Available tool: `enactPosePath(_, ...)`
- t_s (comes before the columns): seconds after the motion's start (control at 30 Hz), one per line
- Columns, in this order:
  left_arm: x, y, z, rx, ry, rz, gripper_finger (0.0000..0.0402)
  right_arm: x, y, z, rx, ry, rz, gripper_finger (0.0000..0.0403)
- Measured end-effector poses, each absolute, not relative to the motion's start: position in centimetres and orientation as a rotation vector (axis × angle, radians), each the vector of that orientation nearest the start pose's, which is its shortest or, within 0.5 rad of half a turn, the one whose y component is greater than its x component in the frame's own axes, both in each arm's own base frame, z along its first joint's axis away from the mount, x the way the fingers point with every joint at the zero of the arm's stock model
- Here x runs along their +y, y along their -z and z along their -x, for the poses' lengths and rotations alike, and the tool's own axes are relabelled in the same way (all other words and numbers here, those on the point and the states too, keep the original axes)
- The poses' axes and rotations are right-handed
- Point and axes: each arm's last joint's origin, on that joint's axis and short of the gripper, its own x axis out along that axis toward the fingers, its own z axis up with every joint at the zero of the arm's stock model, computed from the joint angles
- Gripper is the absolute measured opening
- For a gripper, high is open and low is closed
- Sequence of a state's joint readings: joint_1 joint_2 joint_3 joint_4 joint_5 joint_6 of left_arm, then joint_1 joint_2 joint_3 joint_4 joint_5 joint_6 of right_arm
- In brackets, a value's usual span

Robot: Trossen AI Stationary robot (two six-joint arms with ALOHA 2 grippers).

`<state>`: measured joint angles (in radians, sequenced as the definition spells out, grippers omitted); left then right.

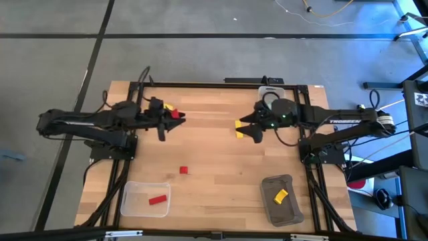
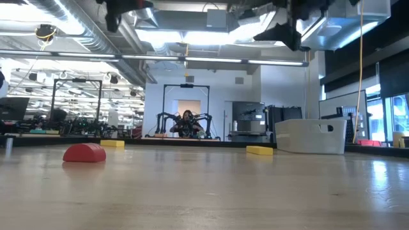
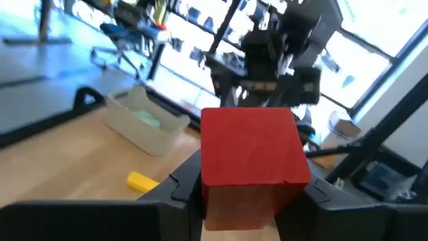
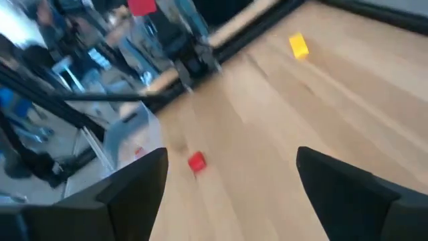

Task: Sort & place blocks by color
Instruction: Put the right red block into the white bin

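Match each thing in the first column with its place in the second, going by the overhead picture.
Things:
1. red cube
2. red bar
3. yellow bar
4. small red block

Places:
A. in the grey bin
B. loose on the table
C. in the left gripper
D. in the clear bin

Pairs: 1-C, 2-D, 3-A, 4-B

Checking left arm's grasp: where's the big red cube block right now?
Left wrist view shows the big red cube block clamped between the left gripper fingers; from above it is at the table's far left, beside a small yellow block.
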<state>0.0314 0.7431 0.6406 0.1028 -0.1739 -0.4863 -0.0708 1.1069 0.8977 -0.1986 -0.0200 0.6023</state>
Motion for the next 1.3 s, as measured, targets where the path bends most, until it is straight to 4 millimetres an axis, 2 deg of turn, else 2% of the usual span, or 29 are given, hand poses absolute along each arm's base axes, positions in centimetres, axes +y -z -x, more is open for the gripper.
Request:
enactPosePath(0.1, 0.7, -31.7, -16.5, -0.086, -0.226, 0.469, 0.0118, -1.5, -30.3, -23.5, 0.251, 0.141, -0.631, 0.033)
enactPosePath(0.23, 0.4, -30.9, -16.5, -0.105, -0.235, 0.473, 0.0118, -1.4, -30.5, -23.2, 0.033, 0.072, -0.62, 0.033)
enactPosePath(0.3, 0.3, -30.8, -16.5, -0.107, -0.232, 0.474, 0.0118, -1.4, -30.7, -23.1, -0.021, 0.056, -0.618, 0.033)
enactPosePath(0.63, 0.2, -30.9, -16.5, -0.115, -0.203, 0.466, 0.0118, -1.4, -30.5, -23.2, -0.008, 0.062, -0.609, 0.033)
enactPosePath(0.77, -1.2, -30.6, -16.8, 0.047, -0.112, 0.471, 0.0118, -1.4, -30.5, -23.2, -0.003, 0.064, -0.616, 0.033)
enactPosePath(0.9, -4.1, -30.6, -17.1, 0.336, -0.053, 0.51, 0.0118, -1.4, -30.4, -23.2, 0.007, 0.067, -0.619, 0.033)
enactPosePath(1.07, -9.7, -30.2, -17.0, 0.755, 0.017, 0.504, 0.0118, -1.4, -30.2, -23.2, 0.026, 0.072, -0.599, 0.033)
enactPosePath(1.17, -13.7, -29.3, -16.7, 0.951, 0.055, 0.492, 0.0118, -1.4, -30.0, -23.2, 0.047, 0.078, -0.596, 0.033)
enactPosePath(1.3, -18.9, -26.6, -15.3, 1.179, 0.096, 0.499, 0.0118, -1.4, -29.6, -23.1, 0.087, 0.09, -0.596, 0.033)
